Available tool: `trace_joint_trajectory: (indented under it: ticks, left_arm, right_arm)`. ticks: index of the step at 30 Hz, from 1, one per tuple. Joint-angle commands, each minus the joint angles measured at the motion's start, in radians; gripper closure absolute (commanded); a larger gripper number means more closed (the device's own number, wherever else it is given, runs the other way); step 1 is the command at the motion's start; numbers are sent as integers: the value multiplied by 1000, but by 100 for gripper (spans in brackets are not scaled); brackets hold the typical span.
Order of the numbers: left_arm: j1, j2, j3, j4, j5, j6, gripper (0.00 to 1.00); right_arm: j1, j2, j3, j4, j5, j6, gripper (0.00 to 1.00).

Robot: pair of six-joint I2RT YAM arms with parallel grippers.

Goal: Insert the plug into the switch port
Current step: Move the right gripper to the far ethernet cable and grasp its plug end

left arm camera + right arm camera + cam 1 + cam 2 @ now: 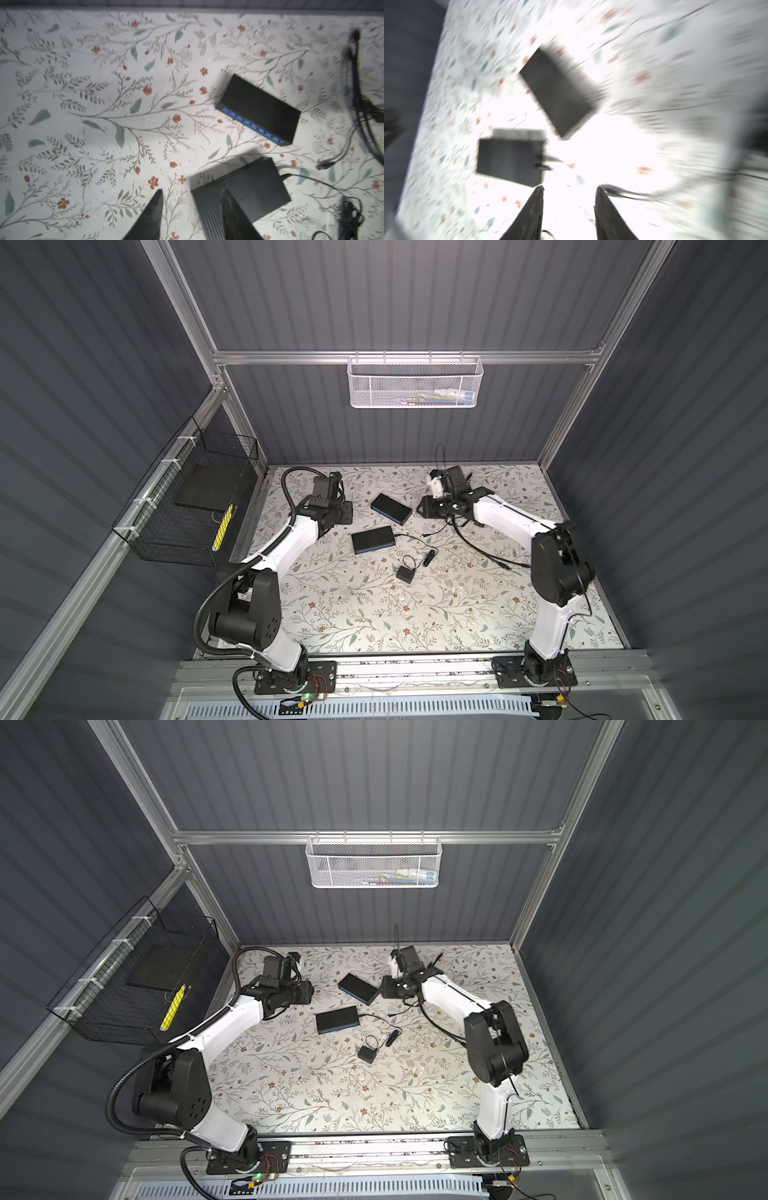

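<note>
Two flat black switches lie mid-table, one farther back (390, 509) (358, 989) (259, 108) and one nearer (372, 539) (337, 1020) (249, 187). Each has a blue long face; the far one's (253, 126) shows a row of small ports. A thin cable is plugged into the near switch's short side (284, 176). A loose plug (424, 534) (390, 1014) (324, 165) lies on the table to the right of the switches. My left gripper (344, 512) (192, 190) hovers open and empty left of them, and my right gripper (424, 506) (570, 187) is open and empty on their right. The right wrist view is blurred.
A small black adapter (405, 573) and a bundled cable (428, 558) lie in front of the switches. A thick black cable (478, 545) trails under the right arm. A black wire basket (187, 506) hangs on the left wall and a white mesh basket (415, 381) on the back rail.
</note>
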Motion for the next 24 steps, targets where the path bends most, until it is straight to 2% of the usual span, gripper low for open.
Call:
trace_joint_trajectory:
  ticks: [1,3,6,9,12,15,20,24]
  left_arm:
    - [-7,-45,-8,60,147,-1,53]
    - [-18,-55,-26,97,229,-9,53]
    - [-84,-46,-32,89,180,54,53]
    - [-95,-1,-28,100,214,63,53]
    - [-95,23,-42,148,235,50,54]
    - [-95,51,-29,162,253,52,53]
    - [-95,82,-29,180,271,58,54]
    - [-93,102,-23,179,274,62,54]
  right_arm:
    - [-77,-40,-87,-163,213,-80,58]
    - [-110,-101,-159,-162,217,-71,58]
    - [-163,-189,-276,-153,180,-87,60]
    - [-206,-221,-323,-202,112,-138,63]
    - [-216,-262,-339,-262,158,-160,68]
    - [-238,-310,-383,-272,148,-146,71]
    - [-264,-304,-440,-287,143,-148,72]
    - [-265,-240,-362,-265,143,-156,68]
